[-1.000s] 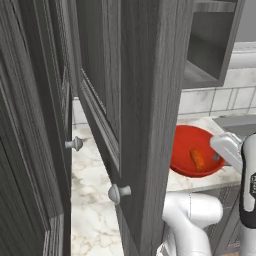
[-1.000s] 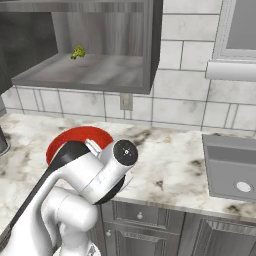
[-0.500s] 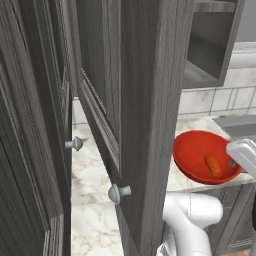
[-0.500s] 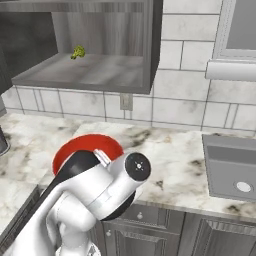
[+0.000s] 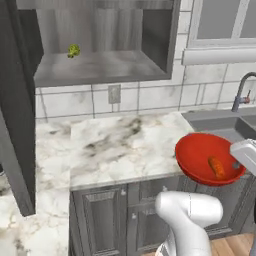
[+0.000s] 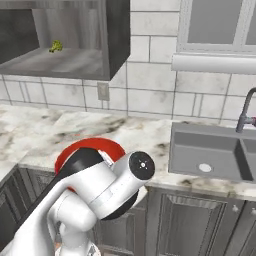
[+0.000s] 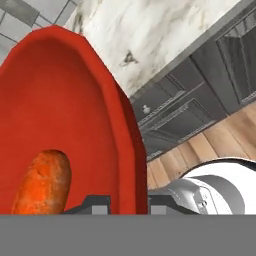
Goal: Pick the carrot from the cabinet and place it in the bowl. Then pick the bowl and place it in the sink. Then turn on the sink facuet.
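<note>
Gripper clamped on the rim of the bowl, one dark fingertip inside the wall and one outside at the bottom centre of the hand view, jaws nearly together with only the thin red wall between them. Bowl held off the counter at the right of the left base view, jutting past the counter's front edge above the lower cabinet doors, tilted slightly. Carrot lying inside the bowl near its right wall; in the hand view at lower left, resting on the red floor just beside the inner fingertip.

Arm folded tight: white elbow joint bulging at lower centre of the left base view, forearm running off the right edge toward the bowl. In the right base view, large white link with round dark joint cap at lower centre, hiding most of the bowl, red rim arching above it at centre left.

Sink at right of the right base view, well apart from the bowl. Sink facuet at the far right edge. Open cabinet at upper left, small green item on its shelf.
</note>
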Available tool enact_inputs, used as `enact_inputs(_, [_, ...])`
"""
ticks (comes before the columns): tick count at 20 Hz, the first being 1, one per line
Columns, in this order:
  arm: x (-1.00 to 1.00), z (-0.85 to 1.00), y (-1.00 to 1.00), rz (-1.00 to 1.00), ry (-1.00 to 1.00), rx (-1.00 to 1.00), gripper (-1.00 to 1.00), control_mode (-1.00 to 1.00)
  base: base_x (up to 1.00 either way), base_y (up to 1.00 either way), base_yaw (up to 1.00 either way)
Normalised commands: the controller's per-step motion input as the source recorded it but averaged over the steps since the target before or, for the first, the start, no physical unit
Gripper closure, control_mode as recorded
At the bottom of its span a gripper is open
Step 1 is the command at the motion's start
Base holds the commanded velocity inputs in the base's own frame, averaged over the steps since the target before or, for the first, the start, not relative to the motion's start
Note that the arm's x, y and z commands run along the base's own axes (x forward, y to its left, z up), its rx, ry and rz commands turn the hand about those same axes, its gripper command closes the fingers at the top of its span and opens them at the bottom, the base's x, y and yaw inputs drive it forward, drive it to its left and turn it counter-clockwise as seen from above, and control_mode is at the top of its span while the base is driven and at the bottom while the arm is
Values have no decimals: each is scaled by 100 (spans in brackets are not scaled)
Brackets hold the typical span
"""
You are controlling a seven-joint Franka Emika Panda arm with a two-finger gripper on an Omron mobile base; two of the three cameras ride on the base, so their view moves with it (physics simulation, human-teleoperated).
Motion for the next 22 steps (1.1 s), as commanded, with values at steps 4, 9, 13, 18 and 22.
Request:
enact_inputs(4, [0, 0, 0, 0, 0, 0, 100, 100, -29, -100, 0])
enact_inputs(9, [0, 0, 0, 0, 0, 0, 100, 100, -8, -100, 0])
enact_inputs(13, [0, 0, 0, 0, 0, 0, 100, 100, 0, -100, 0])
enact_inputs(18, [0, 0, 0, 0, 0, 0, 100, 100, 8, -100, 0])
enact_inputs(22, [0, 0, 0, 0, 0, 0, 100, 100, 36, -76, 3])
